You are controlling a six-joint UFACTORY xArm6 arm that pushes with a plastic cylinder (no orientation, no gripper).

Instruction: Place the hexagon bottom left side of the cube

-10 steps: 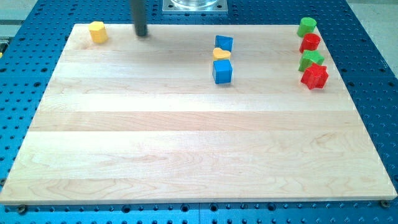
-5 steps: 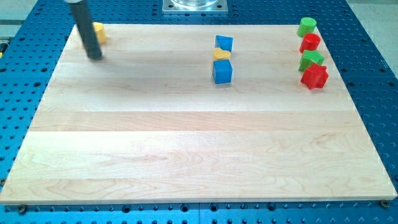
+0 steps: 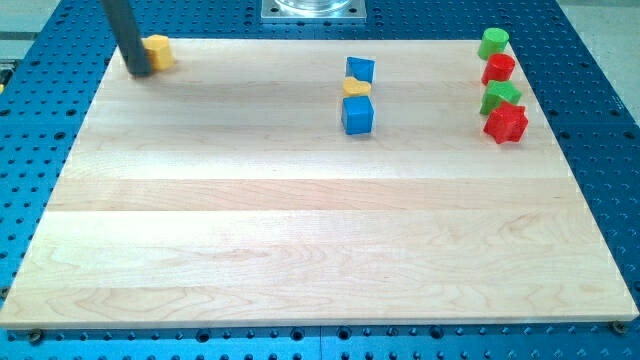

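Yellow hexagon [image 3: 158, 51] flat at board's top-left corner. Blue cube [image 3: 357, 115] upright near top centre, well apart to the view's right.

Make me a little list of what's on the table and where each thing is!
tip: my tip, just left of the yellow hexagon, at its side
yellow hexagon: top left corner of the wooden board
blue cube: top middle
yellow heart: just above the blue cube
second blue block: above the heart
green and red blocks: four in a column at top right
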